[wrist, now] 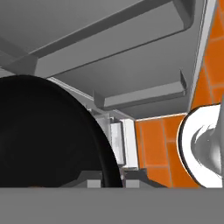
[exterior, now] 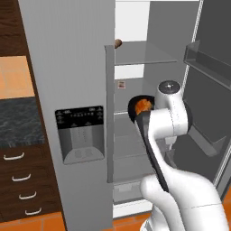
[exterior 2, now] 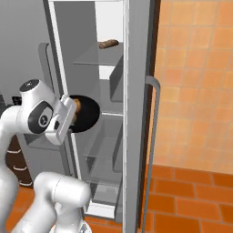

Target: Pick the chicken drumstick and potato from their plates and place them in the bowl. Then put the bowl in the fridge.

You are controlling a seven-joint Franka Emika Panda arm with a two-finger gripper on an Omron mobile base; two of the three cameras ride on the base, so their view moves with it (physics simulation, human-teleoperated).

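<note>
My gripper [exterior 2: 74, 110] is shut on the rim of the black bowl [exterior: 135, 109], held at the open fridge [exterior: 67, 67] level with its middle shelves. The bowl [exterior 2: 87, 114] hangs tipped, its opening turned toward the left base view. Inside it lies the orange-brown chicken drumstick [exterior: 144, 106]. The potato is hidden. The plates are out of view. In the hand view the bowl [wrist: 48, 131] is a large black curve at the left, with the fridge's door bins [wrist: 131, 70] beyond it.
The fridge's left door carries a dark dispenser panel [exterior: 79, 133] and stays closed. Its right door [exterior: 205, 90] stands open with bins. A brown item [exterior: 118, 43] lies on the top glass shelf. Dark drawers [exterior: 20, 180] and an orange tiled floor [exterior 2: 191, 195] flank the fridge.
</note>
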